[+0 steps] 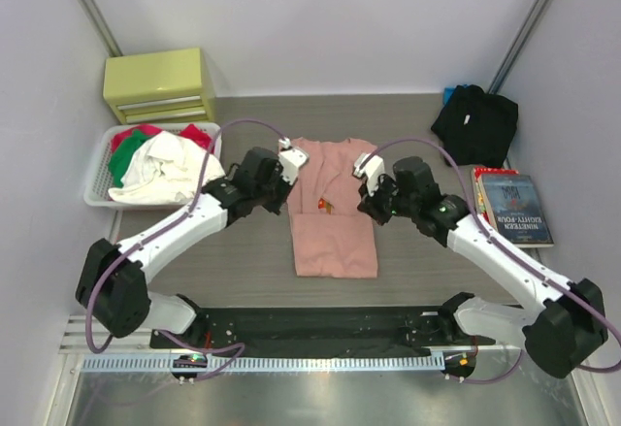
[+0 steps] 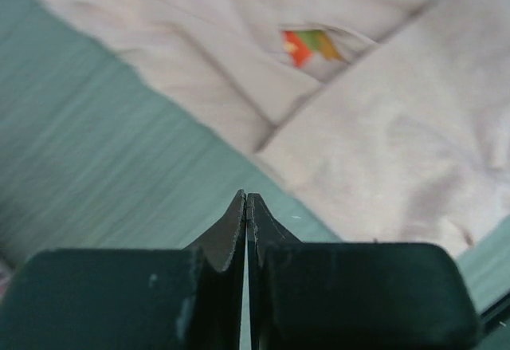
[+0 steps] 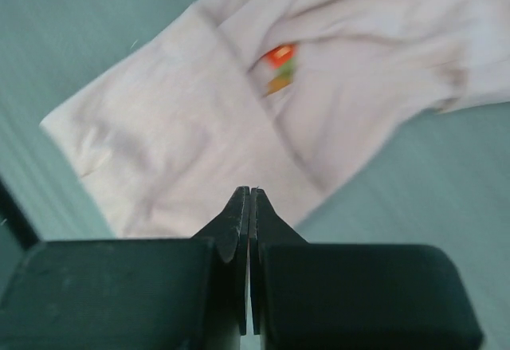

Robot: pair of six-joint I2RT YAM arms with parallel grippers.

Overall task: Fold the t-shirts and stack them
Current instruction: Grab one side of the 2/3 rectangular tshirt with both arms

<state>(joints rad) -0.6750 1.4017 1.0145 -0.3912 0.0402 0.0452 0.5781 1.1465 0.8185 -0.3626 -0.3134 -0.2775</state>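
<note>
The salmon-pink t-shirt [image 1: 333,214] lies flat in the middle of the table, its lower half folded up over the chest, with the small print [image 1: 324,205] showing at the fold. The black t-shirt [image 1: 475,123] sits crumpled at the back right. My left gripper [image 1: 281,178] hovers at the pink shirt's left edge, shut and empty. In the left wrist view its tips [image 2: 246,198] are over bare table just short of the cloth [image 2: 374,127]. My right gripper [image 1: 374,191] hovers at the shirt's right edge, also shut and empty, tips [image 3: 250,192] above the cloth [image 3: 199,119].
A white basket [image 1: 97,169] of red, green and white clothes stands at the left. Behind it is a yellow-green drawer box [image 1: 160,84]. A book [image 1: 512,208] lies at the right. A black mat [image 1: 310,327] runs along the front edge between the arm bases.
</note>
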